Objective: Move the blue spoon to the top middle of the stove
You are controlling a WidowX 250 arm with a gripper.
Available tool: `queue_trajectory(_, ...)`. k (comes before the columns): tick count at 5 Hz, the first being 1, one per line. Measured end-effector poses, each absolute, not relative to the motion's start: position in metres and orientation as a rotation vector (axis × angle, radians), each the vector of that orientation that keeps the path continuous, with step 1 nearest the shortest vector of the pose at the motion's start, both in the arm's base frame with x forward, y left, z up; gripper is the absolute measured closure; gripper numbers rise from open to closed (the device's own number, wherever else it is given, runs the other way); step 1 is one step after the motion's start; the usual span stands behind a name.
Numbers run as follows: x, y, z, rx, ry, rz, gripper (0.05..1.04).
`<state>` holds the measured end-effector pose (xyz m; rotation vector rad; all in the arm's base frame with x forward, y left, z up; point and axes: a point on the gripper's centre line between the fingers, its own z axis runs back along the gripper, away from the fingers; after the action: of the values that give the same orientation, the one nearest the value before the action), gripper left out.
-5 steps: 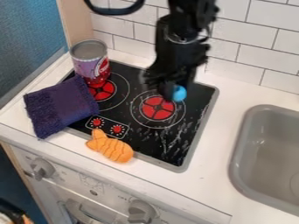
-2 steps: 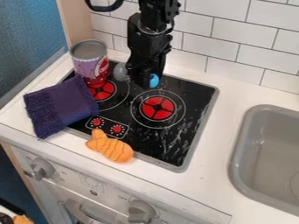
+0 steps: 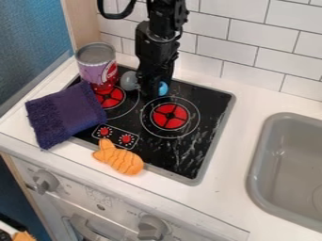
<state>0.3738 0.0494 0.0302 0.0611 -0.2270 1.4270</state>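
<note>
White counter (image 3: 236, 157), black stove top (image 3: 182, 155) set in it, grey sink (image 3: 269, 123) to the right. Gripper (image 3: 151, 91) hangs at the stove's top middle, grasping the blue spoon. Purple cloth (image 3: 66, 113) over stove's left edge. Can (image 3: 97, 66) upright at upper-left burner. Orange toy fish (image 3: 119, 159) across front edge. Blue spoon (image 3: 163, 88) at top middle, grey end toward can; stove contact: cannot tell.

Spoon (image 3: 163, 88), upper ctr – blue. Cloth (image 3: 66, 115), mid L – dk purple. Stovetop (image 3: 158, 149), ctr, blk w/ red burners (image 3: 170, 116); toy (image 3: 121, 159), lower L-ctr, orange w/ darker stripes.
</note>
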Motion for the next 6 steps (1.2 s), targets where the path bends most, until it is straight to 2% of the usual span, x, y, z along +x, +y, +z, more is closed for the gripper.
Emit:
queue_trajectory(1, 0.375, 0.049, 0.029, 0.059, -0.223, 1.429, 0.592)
queue_trajectory(2, 0.376, 0.046, 0.028, 0.055, -0.195, 1.413, 0.285)
queue_trajectory(3, 0.377, 0.046, 0.028, 0.05, -0.198, 1.418, 0.085)
queue_trajectory(4, 0.373, 0.046, 0.028, 0.06, -0.196, 1.416, 0.081)
queue_trajectory(5, 0.371, 0.047, 0.045, 0.06, -0.207, 1.403, 0.084)
queue_trajectory(6, 0.362, 0.051, 0.08, 0.082, -0.246, 1.427, 0.084)
